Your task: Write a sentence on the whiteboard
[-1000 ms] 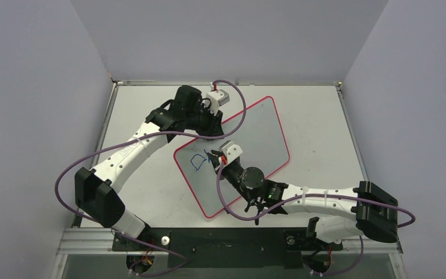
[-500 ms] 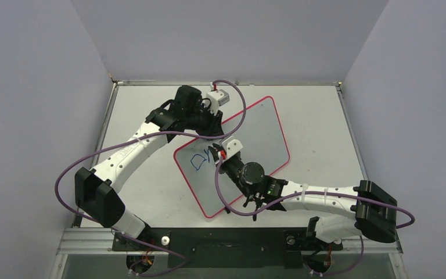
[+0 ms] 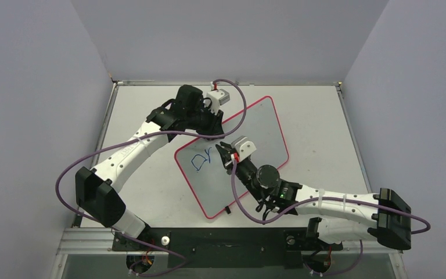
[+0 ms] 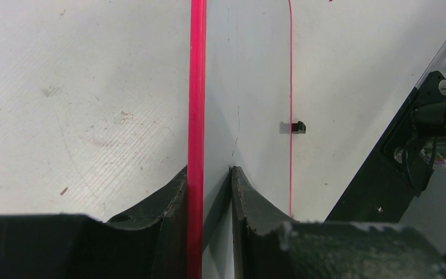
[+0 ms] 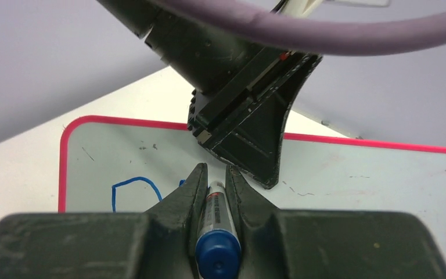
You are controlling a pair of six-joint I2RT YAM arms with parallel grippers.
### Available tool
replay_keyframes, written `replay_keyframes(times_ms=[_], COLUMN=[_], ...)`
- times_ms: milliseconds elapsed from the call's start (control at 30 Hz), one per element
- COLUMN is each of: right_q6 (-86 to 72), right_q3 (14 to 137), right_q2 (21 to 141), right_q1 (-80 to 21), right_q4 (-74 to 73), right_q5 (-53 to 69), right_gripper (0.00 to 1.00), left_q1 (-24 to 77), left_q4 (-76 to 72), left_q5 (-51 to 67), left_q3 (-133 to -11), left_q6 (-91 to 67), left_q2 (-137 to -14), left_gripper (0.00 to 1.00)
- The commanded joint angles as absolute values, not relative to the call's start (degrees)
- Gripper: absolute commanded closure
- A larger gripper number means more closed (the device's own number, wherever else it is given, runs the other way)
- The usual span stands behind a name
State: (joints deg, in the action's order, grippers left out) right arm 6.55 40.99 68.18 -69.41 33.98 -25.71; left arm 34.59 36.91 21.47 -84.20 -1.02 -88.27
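Nearest the arm bases, the right claw (image 5: 213,174) is pinching a marker (image 5: 212,216) by the middle of its barrel. The blue butt end points back at the wrist, and the writing tip is hidden past the fingers. The marker looks light and stiff with a smooth plastic barrel, so it could twist or slide back when pressed down; a grip low on the barrel with gentle downward force seems wise.

Just beyond the tip lies the sentence (image 3: 200,160), so far only a big looping "D" and the beginnings of a second letter in blue. It sits at the left end of the whiteboard (image 3: 258,131), so nearly all the writing is yet to be done.

The whiteboard lies tilted and skewed on the table (image 3: 319,110), one corner close to the near edge. It looks thin, rigid and light with a slick face, so it would probably skate on the table under a pen stroke unless it is held. The edge is the place to take it, clear of the writing area.

Farthest out, the left claw (image 4: 209,170) does that. Its fingers pinch the board's raised far left edge, one behind the board and one on the white face. A small black clip (image 4: 293,127) sits on the opposite rim, well apart.
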Motion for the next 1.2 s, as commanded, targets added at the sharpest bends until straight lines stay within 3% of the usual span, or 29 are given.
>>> replay_keyframes(times_ms=[0,733,1167], right_q6=[4.7,-4.4,-4.8], right_q3=[38.7,37.3,36.4], right_q2=[63.5,69.4,70.1], right_q1=[-69.6,-67.4,-67.3], right_q4=[35.5,41.4,40.8], right_q5=[-25.8,-19.1,-21.1], right_gripper=[1.00,1.00,1.00], left_q1=[35.0,35.1,35.1], left_q4=[39.0,37.9,37.2], left_q5=[11.9,11.4,12.2], left_q3=[-86.1,-83.9,-83.7], left_q6=[3.0,2.9,2.5], left_q2=[-89.3,-83.4,-83.0], left_gripper=[1.00,1.00,1.00])
